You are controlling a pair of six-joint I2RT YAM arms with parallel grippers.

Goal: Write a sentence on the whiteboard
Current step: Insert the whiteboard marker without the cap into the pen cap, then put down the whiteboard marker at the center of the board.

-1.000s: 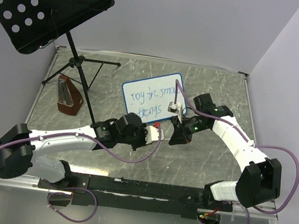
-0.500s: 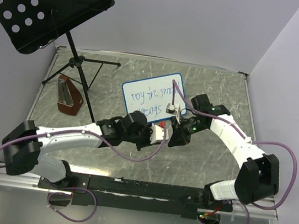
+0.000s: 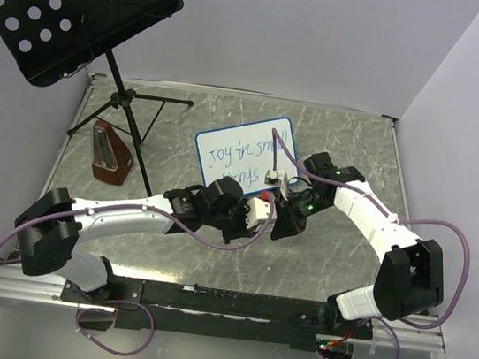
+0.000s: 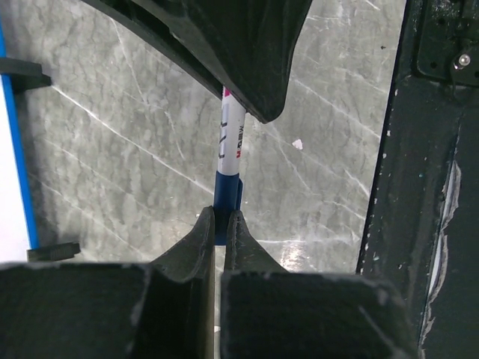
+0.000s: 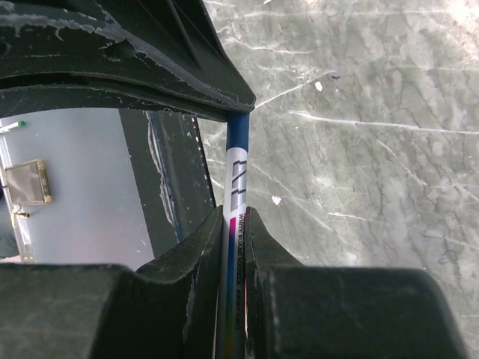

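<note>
Toward the back of the grey table (image 3: 359,152), the whiteboard (image 3: 207,173) carries the sentence (image 3: 243,155) in two lines of blue handwriting, so the writing looks done. Just in front of it, the right gripper (image 5: 236,221) is clamped on the barrel of the marker (image 5: 239,179) and the left gripper (image 4: 221,221) pinches its blue end. This suggests only capping the pen and setting it down remain.

Left arm (image 3: 118,216) and right arm (image 3: 368,217): white tubular links, chunky black joints, small green lights on the right one, looping purple cables (image 3: 458,255), black base rail (image 3: 231,303), matte black fingers (image 4: 191,250) with scuffed, scratched edges.
</note>
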